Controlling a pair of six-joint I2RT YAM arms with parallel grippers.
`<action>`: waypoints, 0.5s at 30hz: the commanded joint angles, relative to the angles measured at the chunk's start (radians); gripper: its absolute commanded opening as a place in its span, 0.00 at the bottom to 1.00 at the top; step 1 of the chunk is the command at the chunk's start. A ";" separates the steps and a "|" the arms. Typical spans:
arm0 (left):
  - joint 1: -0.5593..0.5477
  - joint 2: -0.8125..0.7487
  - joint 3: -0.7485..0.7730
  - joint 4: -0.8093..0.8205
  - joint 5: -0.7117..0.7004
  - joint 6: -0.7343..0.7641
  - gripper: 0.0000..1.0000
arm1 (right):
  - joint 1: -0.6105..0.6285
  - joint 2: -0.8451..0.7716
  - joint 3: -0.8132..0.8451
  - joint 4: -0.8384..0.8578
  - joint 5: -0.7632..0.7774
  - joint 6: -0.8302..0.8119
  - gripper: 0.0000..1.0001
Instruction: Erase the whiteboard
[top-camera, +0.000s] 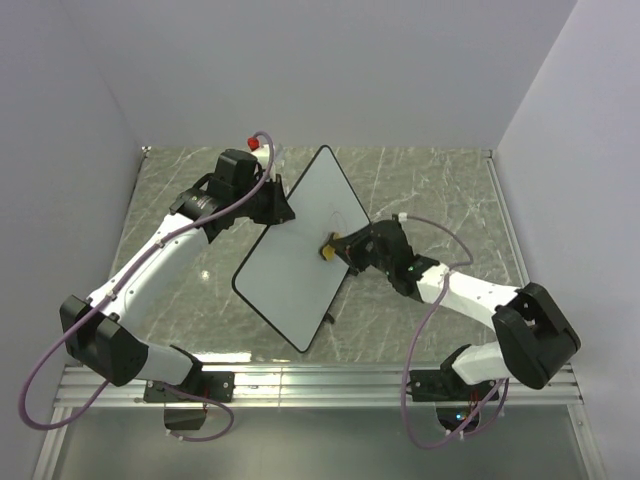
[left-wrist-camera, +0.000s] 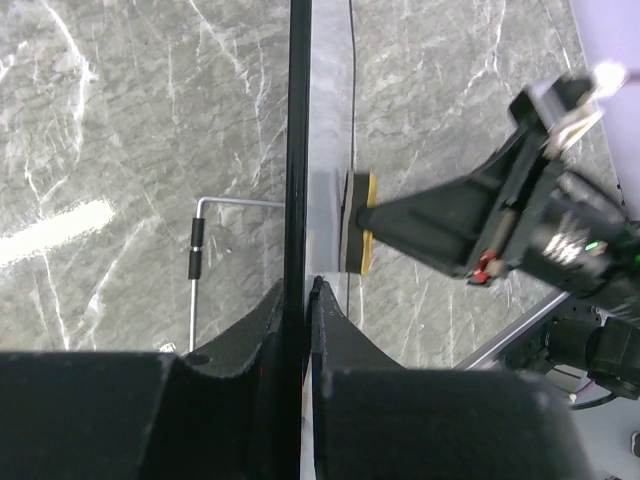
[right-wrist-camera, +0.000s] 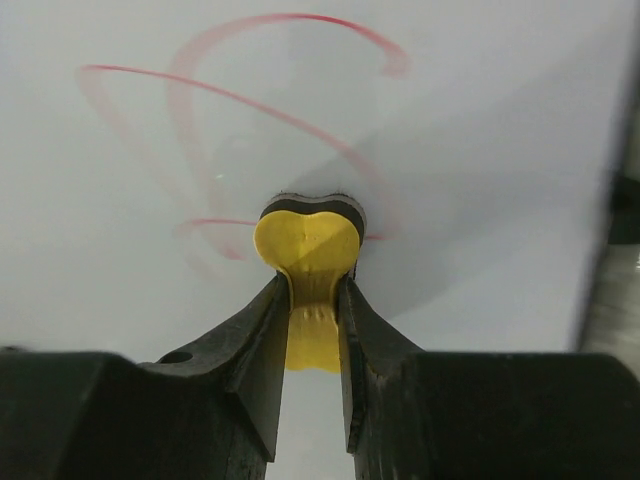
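Observation:
The whiteboard stands tilted on its edge in the middle of the marble table. My left gripper is shut on its upper left rim; in the left wrist view the black rim runs between my fingers. My right gripper is shut on the yellow bone-shaped eraser and presses its dark felt face against the board's white face. Red loops and faint smears show on the board around the eraser. The eraser also shows in the left wrist view.
A thin metal stand leg juts from the board's back over the table. An aluminium rail runs along the near edge. White walls close in the left, back and right.

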 joint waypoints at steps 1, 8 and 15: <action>-0.030 0.009 -0.044 -0.165 -0.028 0.056 0.00 | 0.033 -0.017 -0.107 0.010 0.040 0.007 0.00; -0.031 0.019 -0.041 -0.167 -0.032 0.059 0.00 | 0.058 0.034 -0.183 0.080 0.025 0.028 0.00; -0.048 0.049 -0.006 -0.186 -0.060 0.071 0.00 | 0.004 0.017 -0.007 0.017 0.008 -0.016 0.00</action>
